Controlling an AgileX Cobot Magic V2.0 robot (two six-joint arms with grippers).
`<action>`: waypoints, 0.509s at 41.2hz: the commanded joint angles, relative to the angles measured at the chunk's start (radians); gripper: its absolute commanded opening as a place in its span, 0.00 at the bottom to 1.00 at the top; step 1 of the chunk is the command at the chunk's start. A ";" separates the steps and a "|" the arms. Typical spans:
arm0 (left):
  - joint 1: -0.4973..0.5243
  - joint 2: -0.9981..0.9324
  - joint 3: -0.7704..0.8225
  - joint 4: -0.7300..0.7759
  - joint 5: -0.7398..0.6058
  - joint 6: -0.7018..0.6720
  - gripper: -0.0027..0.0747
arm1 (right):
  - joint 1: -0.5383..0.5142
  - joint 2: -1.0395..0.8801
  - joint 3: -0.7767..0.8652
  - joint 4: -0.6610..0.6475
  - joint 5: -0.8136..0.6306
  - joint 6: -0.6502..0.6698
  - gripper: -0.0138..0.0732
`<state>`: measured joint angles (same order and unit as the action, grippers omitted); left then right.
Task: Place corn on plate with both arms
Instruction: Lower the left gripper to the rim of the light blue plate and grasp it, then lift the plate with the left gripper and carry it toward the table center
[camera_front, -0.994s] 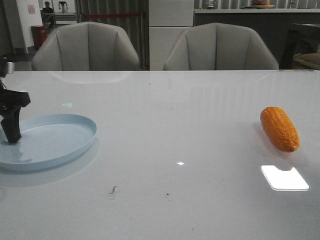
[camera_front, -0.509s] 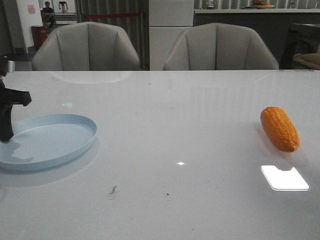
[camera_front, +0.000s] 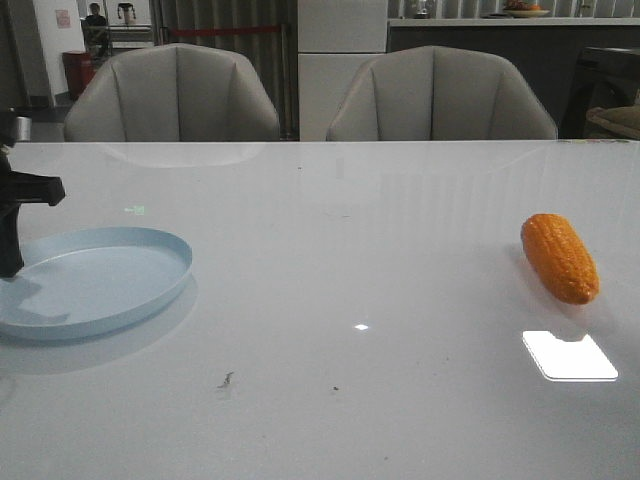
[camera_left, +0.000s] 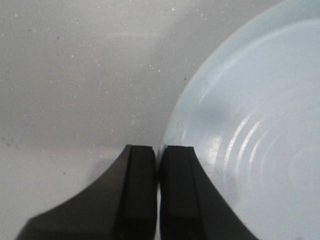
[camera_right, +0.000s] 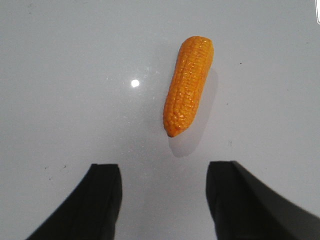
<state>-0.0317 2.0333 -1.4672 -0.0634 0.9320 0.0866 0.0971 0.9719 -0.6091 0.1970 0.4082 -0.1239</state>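
Note:
The orange corn (camera_front: 559, 257) lies on the white table at the right. In the right wrist view the corn (camera_right: 189, 85) lies ahead of my right gripper (camera_right: 162, 172), which is open and empty above the table, apart from the corn. The pale blue plate (camera_front: 150, 290) sits at the left of the table. My left gripper (camera_front: 10, 262) stands at the plate's left rim. In the left wrist view its jaws (camera_left: 159, 150) are closed together with the plate's rim (camera_left: 175, 115) running in between them. The right gripper is out of the front view.
Two grey chairs (camera_front: 175, 95) (camera_front: 440, 95) stand behind the table's far edge. A bright light patch (camera_front: 568, 355) reflects on the table in front of the corn. Small dark specks (camera_front: 226, 380) lie on the table near the front.
My left gripper has closed on the plate's left rim. The plate has shifted very slightly. The corn has not moved.

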 joint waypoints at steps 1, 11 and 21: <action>0.004 -0.053 -0.062 -0.007 0.017 -0.007 0.15 | 0.001 -0.009 -0.036 0.003 -0.061 -0.009 0.72; 0.004 -0.053 -0.209 -0.072 0.115 0.003 0.15 | 0.001 -0.009 -0.036 0.003 -0.061 -0.009 0.72; 0.004 -0.053 -0.359 -0.262 0.186 0.048 0.15 | 0.001 -0.009 -0.036 0.003 -0.061 -0.009 0.72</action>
<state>-0.0317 2.0333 -1.7539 -0.2232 1.1043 0.1221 0.0971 0.9719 -0.6091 0.1970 0.4082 -0.1239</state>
